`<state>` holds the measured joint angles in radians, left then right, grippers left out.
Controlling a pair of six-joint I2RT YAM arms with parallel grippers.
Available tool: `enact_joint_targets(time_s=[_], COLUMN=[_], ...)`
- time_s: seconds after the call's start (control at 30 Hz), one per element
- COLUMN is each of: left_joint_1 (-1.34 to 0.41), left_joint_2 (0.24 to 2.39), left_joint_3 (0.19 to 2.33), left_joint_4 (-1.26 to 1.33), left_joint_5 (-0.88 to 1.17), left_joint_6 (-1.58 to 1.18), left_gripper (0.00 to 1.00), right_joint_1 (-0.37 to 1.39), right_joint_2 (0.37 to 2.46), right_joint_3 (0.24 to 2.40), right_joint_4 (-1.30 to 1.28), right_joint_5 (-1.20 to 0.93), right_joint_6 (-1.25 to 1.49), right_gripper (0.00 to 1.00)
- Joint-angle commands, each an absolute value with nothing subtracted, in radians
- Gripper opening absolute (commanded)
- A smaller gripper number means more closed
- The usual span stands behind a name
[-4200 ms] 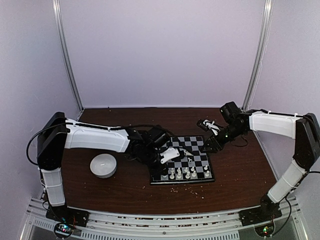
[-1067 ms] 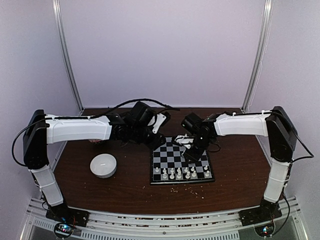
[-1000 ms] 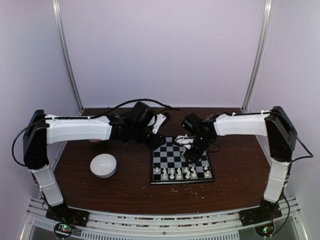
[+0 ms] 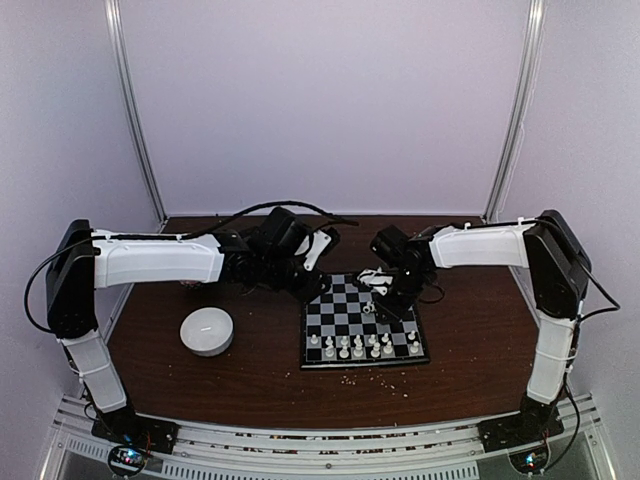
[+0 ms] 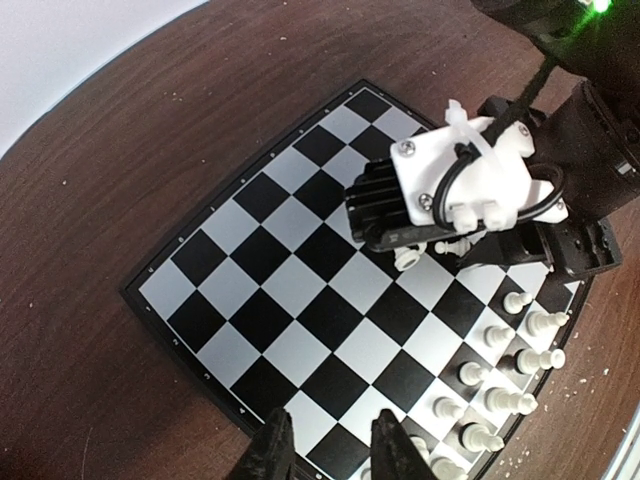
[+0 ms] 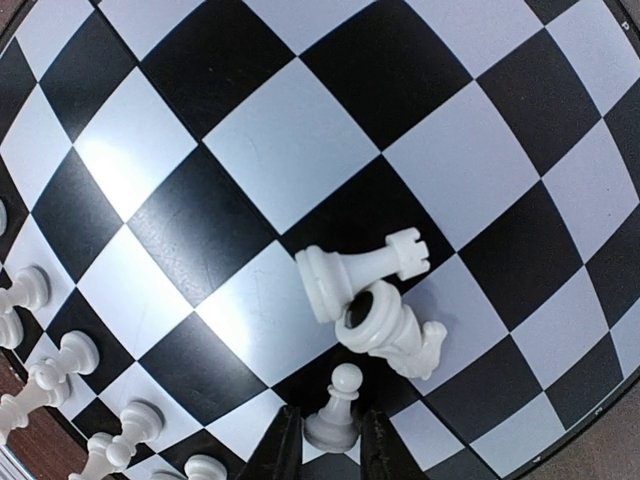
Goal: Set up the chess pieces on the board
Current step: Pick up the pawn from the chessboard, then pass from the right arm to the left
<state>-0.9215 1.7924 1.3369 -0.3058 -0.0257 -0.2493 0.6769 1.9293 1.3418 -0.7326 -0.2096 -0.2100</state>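
1. Board (image 4: pixel 340 305): black and pale grey checks, lying flat on the brown surface (image 4: pixel 480 340), right of centre.
2. Chess pieces (image 4: pixel 365 345): white, most of them upright in two rows along the board's near edge.
3. Rook (image 6: pixel 360 270) and second piece (image 6: pixel 395 335): both tipped over, touching each other, mid-board.
4. Pawn (image 6: pixel 340 395): on its side, just beside the tipped pair.
5. Right pincer (image 6: pixel 330 415): narrow, its fingers closing on the pawn's base.
6. Left pincer (image 5: pixel 332 425): narrowly parted, holding nothing, raised near the board's far-left corner.
7. Bowl (image 4: pixel 206 330): round, white, left of the board, well apart from it.
8. Crumbs (image 4: pixel 370 378): scattered on the surface before the board's near edge.
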Motion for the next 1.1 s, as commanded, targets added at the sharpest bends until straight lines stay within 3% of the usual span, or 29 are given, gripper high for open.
enact_joint_targets(time_s=[0.0, 0.3, 0.7, 1.07], left_joint_1=[-0.913, -0.893, -0.797, -0.798], left_joint_2=[1.776, 1.77, 1.879, 2.058], left_joint_3=[1.324, 1.302, 1.247, 1.308], left_joint_4=[-0.26, -0.209, 0.202, 0.443], left_joint_5=[-0.021, 0.064, 0.79, 1.022], left_joint_6=[-0.255, -0.271, -0.427, -0.655], left_gripper=[0.27, 0.28, 0.28, 0.28], right_joint_1=[0.672, 0.644, 0.623, 0.623], right_joint_2=[1.958, 1.908, 1.69, 1.622], right_joint_3=[1.347, 1.317, 1.206, 1.215], right_joint_4=[-0.74, -0.719, -0.651, -0.66], right_joint_5=[-0.244, -0.271, -0.626, -0.76], right_joint_6=[-0.227, -0.232, -0.361, -0.375], right_gripper=[0.22, 0.15, 0.14, 0.15])
